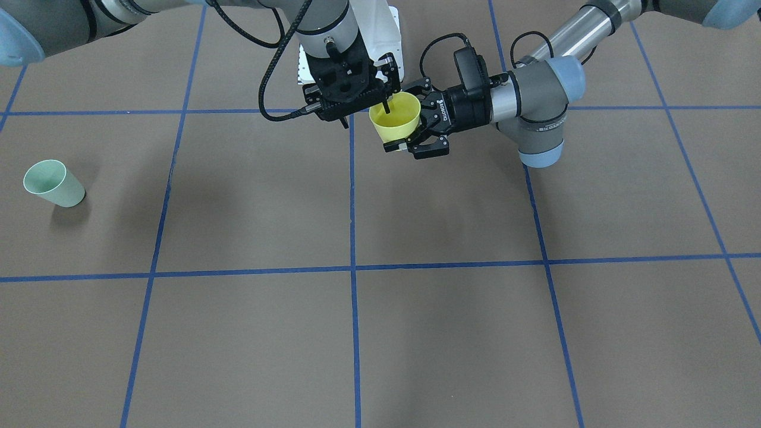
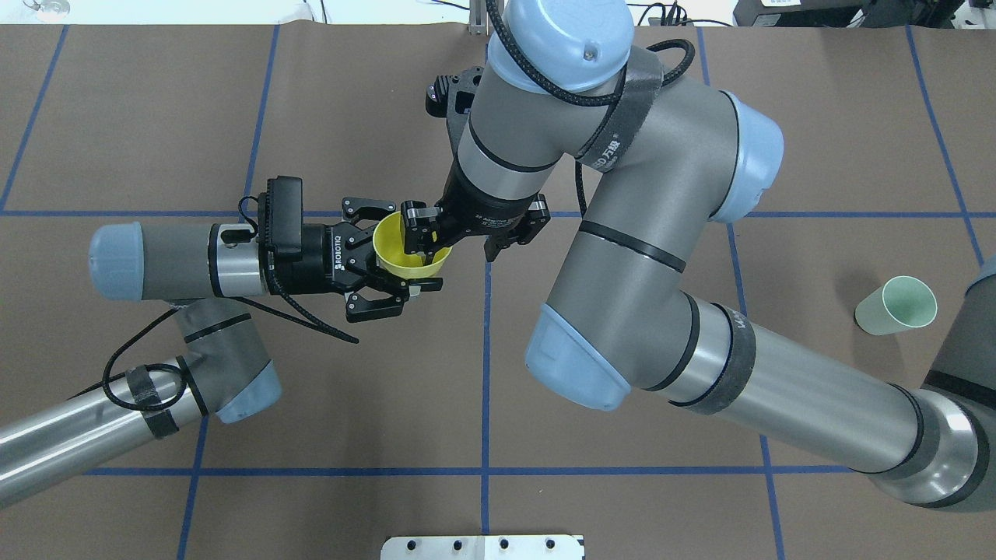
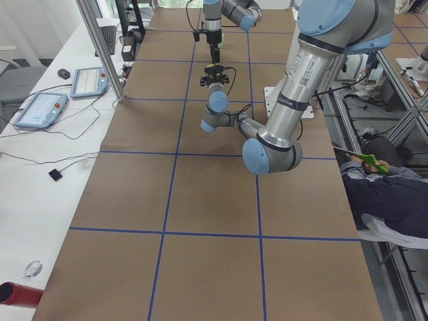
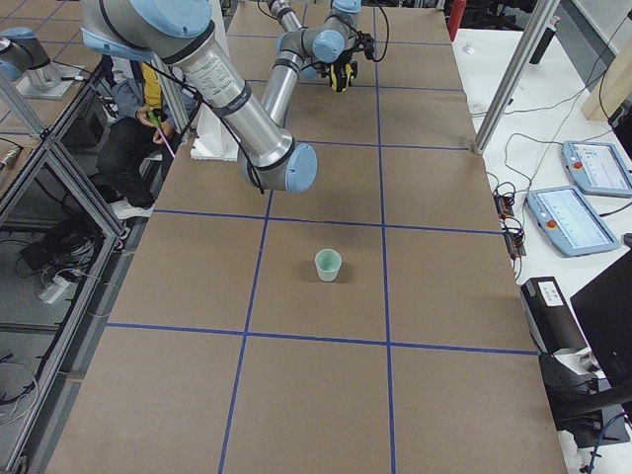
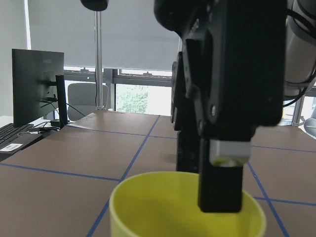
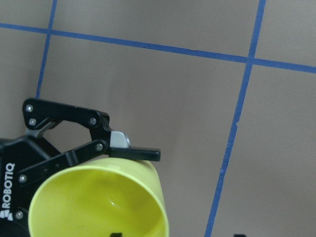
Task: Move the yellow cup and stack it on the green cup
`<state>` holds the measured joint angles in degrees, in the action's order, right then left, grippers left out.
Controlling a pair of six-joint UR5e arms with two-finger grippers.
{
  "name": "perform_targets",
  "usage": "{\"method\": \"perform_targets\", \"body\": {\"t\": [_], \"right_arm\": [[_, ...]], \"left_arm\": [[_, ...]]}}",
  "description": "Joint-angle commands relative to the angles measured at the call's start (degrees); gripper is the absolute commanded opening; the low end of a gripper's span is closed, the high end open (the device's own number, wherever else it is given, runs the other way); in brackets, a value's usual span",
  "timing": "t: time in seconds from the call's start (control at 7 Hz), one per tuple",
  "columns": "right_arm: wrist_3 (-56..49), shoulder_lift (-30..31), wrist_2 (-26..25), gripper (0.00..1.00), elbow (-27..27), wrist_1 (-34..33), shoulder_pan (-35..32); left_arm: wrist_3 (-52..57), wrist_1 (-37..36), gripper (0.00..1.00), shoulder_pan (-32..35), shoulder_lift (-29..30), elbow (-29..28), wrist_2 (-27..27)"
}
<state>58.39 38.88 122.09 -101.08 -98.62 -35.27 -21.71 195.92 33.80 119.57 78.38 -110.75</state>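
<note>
The yellow cup (image 1: 397,119) hangs upright above the table near the robot's base, and shows in the overhead view (image 2: 405,253). My left gripper (image 1: 404,119) lies level, shut on the cup's sides; one of its fingers (image 6: 140,154) touches the cup's wall. My right gripper (image 1: 365,116) points down from above, open, and straddles the cup's rim. One of its fingers (image 5: 219,182) hangs inside the cup (image 5: 173,207); the other is outside the wall. The green cup (image 1: 53,183) stands upright, alone, far off on my right side (image 2: 895,306).
Brown table paper with a blue tape grid. The white base plate (image 1: 386,35) sits behind the grippers. My right arm's elbow (image 2: 591,350) reaches over the table's middle. A seated person (image 3: 388,194) and control pendants (image 4: 583,217) are beside the table.
</note>
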Motion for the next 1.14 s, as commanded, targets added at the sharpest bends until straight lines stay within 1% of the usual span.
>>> {"method": "perform_targets", "body": {"t": [0.0,0.14,0.43,0.57,0.71,0.86,1.0], "right_arm": [[0.15,-0.03,-0.01,0.66,1.14,0.89,0.02],[0.06,-0.03,-0.01,0.59,1.14,0.89,0.02],[0.06,-0.03,0.08,0.58,1.14,0.97,0.02],[0.06,-0.12,-0.01,0.53,1.14,0.97,0.02],[0.06,-0.12,0.08,0.4,1.14,0.97,0.02],[0.15,-0.12,0.08,0.21,1.14,0.97,0.02],[0.06,-0.12,-0.01,0.0,1.14,0.97,0.02]], "left_arm": [[0.0,0.08,0.11,-0.23,-0.04,0.01,0.0],[0.0,0.08,0.11,-0.49,-0.04,0.01,0.0],[1.67,0.25,0.11,-0.93,-0.13,-0.07,0.0],[1.67,0.26,0.11,-1.02,-0.13,-0.07,0.0],[1.76,0.26,0.11,-1.02,-0.13,-0.07,0.0],[1.76,0.26,0.11,-1.02,-0.13,-0.07,0.0],[1.76,0.26,0.22,-1.02,-0.13,0.1,0.0]]}}
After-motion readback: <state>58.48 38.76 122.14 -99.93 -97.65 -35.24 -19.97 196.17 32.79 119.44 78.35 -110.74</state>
